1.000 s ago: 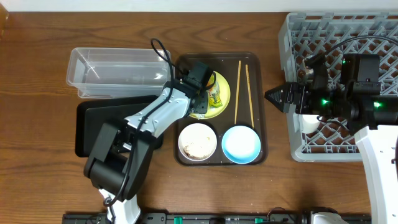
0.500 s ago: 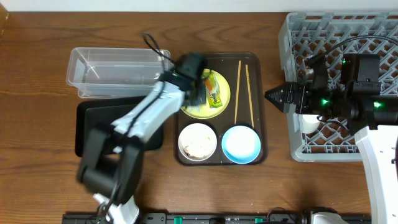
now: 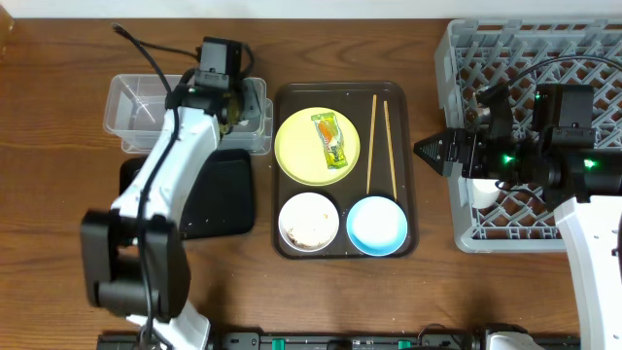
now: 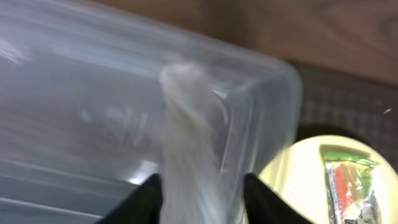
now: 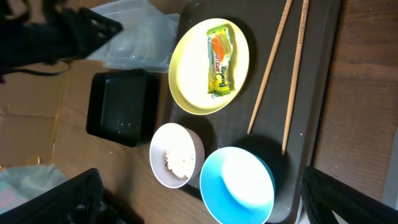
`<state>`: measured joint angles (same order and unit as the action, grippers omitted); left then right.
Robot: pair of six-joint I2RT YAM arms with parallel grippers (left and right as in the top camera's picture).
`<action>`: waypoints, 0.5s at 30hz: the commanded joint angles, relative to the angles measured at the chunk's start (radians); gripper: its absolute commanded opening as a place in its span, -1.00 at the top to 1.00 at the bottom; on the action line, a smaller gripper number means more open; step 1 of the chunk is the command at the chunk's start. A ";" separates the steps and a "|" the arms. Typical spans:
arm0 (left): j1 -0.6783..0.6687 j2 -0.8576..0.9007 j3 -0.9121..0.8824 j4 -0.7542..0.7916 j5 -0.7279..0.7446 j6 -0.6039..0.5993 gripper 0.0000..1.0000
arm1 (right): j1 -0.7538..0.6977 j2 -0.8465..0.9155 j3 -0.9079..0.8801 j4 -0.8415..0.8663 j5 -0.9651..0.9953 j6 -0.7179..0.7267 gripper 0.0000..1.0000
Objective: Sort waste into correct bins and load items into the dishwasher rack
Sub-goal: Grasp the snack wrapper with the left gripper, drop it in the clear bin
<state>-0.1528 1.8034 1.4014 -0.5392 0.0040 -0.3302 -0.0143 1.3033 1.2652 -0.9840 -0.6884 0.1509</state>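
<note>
The white scrap [image 4: 186,124] is seen between the parted left fingers [image 4: 143,202] over the clear tub [image 4: 93,93], apparently for dropping in, while the right fingers [image 5: 354,199] are held spread, empty, by the rack [image 3: 457,58].

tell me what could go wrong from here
1. The crumpled whitish scrap sits between the fingers of the left gripper, above the clear plastic rectangular tub; it may cling rather than drop.
2. The green-and-orange snack wrapper lies on the round pale yellow plate; racking the plate first could carry waste along.
</note>
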 commanded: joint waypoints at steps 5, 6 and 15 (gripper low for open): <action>-0.084 -0.082 0.005 -0.002 0.142 0.008 -0.04 | 0.013 0.002 0.008 -0.005 -0.015 -0.014 -0.99; -0.111 -0.082 0.005 -0.005 0.132 0.008 -0.03 | 0.013 0.002 0.008 -0.006 -0.015 -0.014 -0.98; -0.314 0.082 0.001 0.011 0.010 -0.009 -0.04 | 0.013 0.002 0.008 -0.029 0.011 -0.014 -0.99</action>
<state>-0.4442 1.8057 1.3960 -0.5385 0.0551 -0.3328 -0.0139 1.3033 1.2652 -1.0096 -0.6796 0.1501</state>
